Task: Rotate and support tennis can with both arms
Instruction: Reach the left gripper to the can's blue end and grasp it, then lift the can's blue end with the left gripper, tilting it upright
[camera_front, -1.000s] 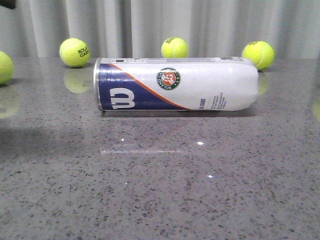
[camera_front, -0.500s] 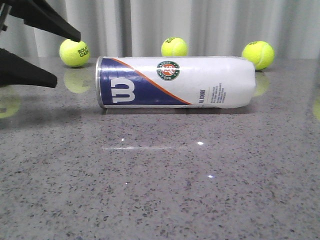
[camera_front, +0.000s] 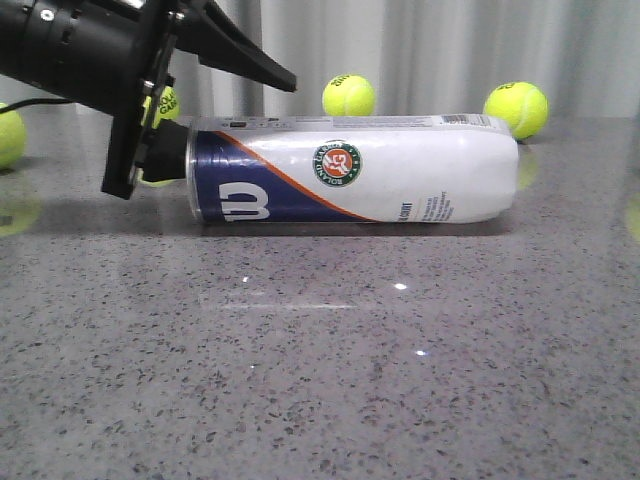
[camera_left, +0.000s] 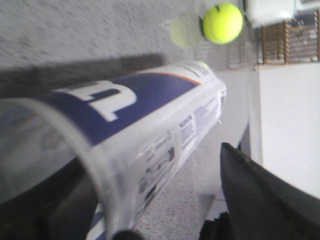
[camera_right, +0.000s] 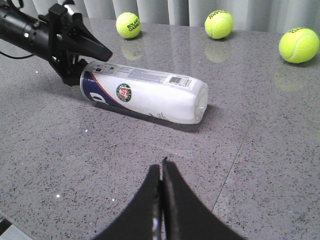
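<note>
The tennis can (camera_front: 380, 170) lies on its side on the grey table, navy W end to the left. It also shows in the right wrist view (camera_right: 150, 95) and fills the left wrist view (camera_left: 135, 125). My left gripper (camera_front: 200, 135) is open and straddles the can's navy end, one finger above and behind it, the other low by the silver rim. In the left wrist view there is a gap between the can and one finger (camera_left: 260, 200). My right gripper (camera_right: 162, 167) is shut and empty, held above the table well in front of the can.
Yellow-green tennis balls lie along the back of the table (camera_front: 349, 95) (camera_front: 516, 109), one at the far left (camera_front: 8, 135). Another is partly hidden behind my left arm (camera_front: 162, 104). A grey curtain hangs behind the table.
My left gripper has come in from the left and now spans the can's navy end. The can has rolled slightly, so the emblem sits lower.
</note>
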